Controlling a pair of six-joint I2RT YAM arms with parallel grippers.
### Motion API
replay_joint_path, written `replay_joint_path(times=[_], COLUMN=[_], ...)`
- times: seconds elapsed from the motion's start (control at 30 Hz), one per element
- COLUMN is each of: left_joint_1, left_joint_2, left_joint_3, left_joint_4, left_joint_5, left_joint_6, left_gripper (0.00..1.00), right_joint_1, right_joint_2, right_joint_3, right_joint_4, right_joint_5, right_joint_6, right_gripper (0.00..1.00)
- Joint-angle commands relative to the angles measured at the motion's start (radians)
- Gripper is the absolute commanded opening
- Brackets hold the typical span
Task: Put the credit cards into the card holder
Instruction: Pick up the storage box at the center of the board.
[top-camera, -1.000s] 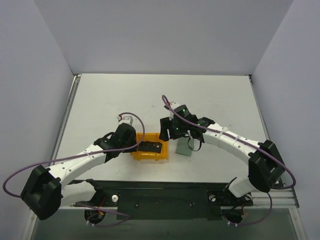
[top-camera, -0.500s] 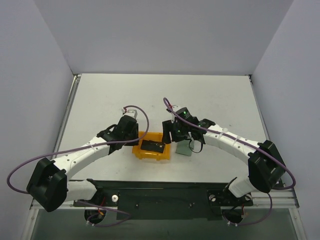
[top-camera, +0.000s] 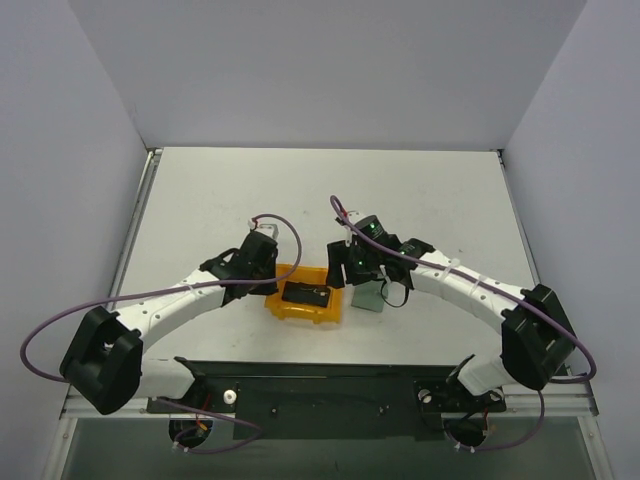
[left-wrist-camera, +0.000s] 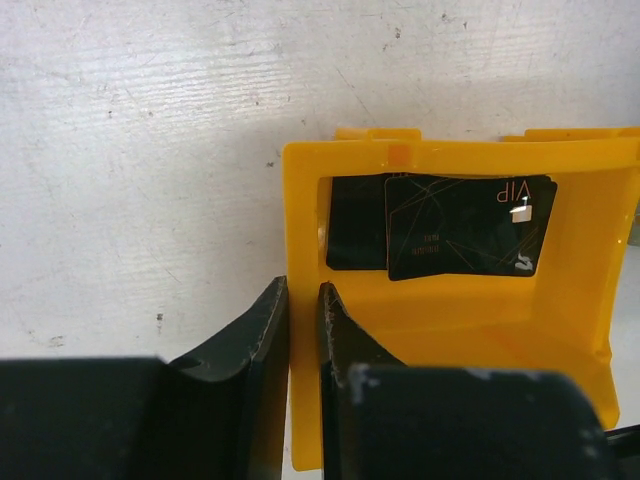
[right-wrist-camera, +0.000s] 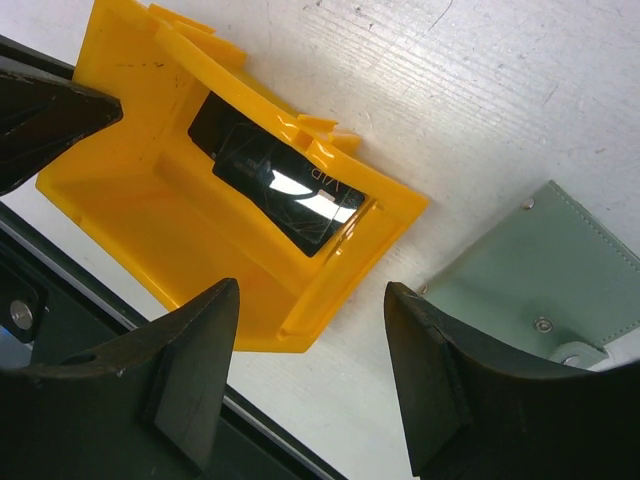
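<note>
Your left pincer (left-wrist-camera: 302, 300) straddles the left wall of the orange bin (left-wrist-camera: 455, 335), one finger outside and one inside, pressed together on that wall. The black credit cards (left-wrist-camera: 465, 228) lie overlapping on the bin's floor against its far side, and the top one reads "VIP". Your right pincer (right-wrist-camera: 310, 290) hangs over the bin's opposite corner with its fingers spread wide apart and gripping nothing. The sage-green card holder (right-wrist-camera: 540, 275) lies flat on the white desk (left-wrist-camera: 150, 150), snap tab showing, just beside the bin's right side. From the top view the two pincers face each other across the bin, with no card in the holder.
</note>
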Motion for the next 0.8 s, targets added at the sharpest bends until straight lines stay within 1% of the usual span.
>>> replay_joint_path(times=[0.0, 0.07, 0.1, 0.13, 0.17, 0.2, 0.23, 0.27, 0.3, 0.37, 0.5, 0.63, 0.73, 0.77], left_joint_1=[0.004, 0.004, 0.006, 0.007, 0.008, 0.008, 0.006, 0.006, 0.004, 0.001, 0.000, 0.000, -0.003, -0.005], left_joint_2=[-0.068, -0.114, -0.129, -0.164, -0.181, -0.229, -0.256, -0.298, -0.316, -0.355, -0.436, -0.511, -0.557, -0.565], left_joint_3=[-0.002, -0.056, -0.104, -0.128, -0.186, -0.224, -0.302, -0.364, -0.396, -0.438, -0.507, -0.530, -0.582, -0.585], left_joint_4=[0.009, 0.060, 0.121, 0.153, 0.231, 0.273, 0.398, 0.478, 0.570, 0.644, 0.739, 0.741, 0.821, 0.826], left_joint_5=[-0.023, -0.011, -0.002, 0.032, 0.046, 0.075, 0.092, 0.114, 0.116, 0.096, 0.043, -0.019, -0.063, -0.091], left_joint_6=[-0.080, -0.156, -0.220, -0.260, -0.347, -0.386, -0.470, -0.508, -0.576, -0.633, -0.654, -0.636, -0.624, -0.613], left_gripper=[0.00, 0.00, 0.00, 0.00, 0.00, 0.00, 0.00, 0.00, 0.00, 0.00, 0.00, 0.00, 0.00, 0.00], right_joint_1=[-0.009, -0.007, -0.009, -0.009, -0.009, -0.009, -0.010, -0.010, -0.012, -0.016, -0.021, -0.021, -0.022, -0.018], right_joint_2=[-0.086, -0.110, -0.123, -0.137, -0.146, -0.164, -0.181, -0.190, -0.206, -0.227, -0.239, -0.235, -0.215, -0.198], right_joint_3=[0.018, 0.037, 0.043, 0.057, 0.061, 0.075, 0.081, 0.089, 0.095, 0.110, 0.150, 0.193, 0.241, 0.274], right_joint_4=[-0.057, -0.084, -0.092, -0.112, -0.121, -0.137, -0.144, -0.155, -0.158, -0.167, -0.190, -0.224, -0.255, -0.281], right_joint_5=[0.035, 0.050, 0.055, 0.058, 0.061, 0.063, 0.064, 0.066, 0.067, 0.064, 0.047, 0.035, -0.026, -0.039], right_joint_6=[0.017, 0.016, 0.014, 0.014, 0.014, 0.014, 0.014, 0.016, 0.019, 0.025, 0.028, 0.017, -0.022, -0.032], right_gripper=[0.56, 0.55, 0.55, 0.55, 0.55, 0.56, 0.56, 0.55, 0.55, 0.55, 0.55, 0.55, 0.55, 0.55])
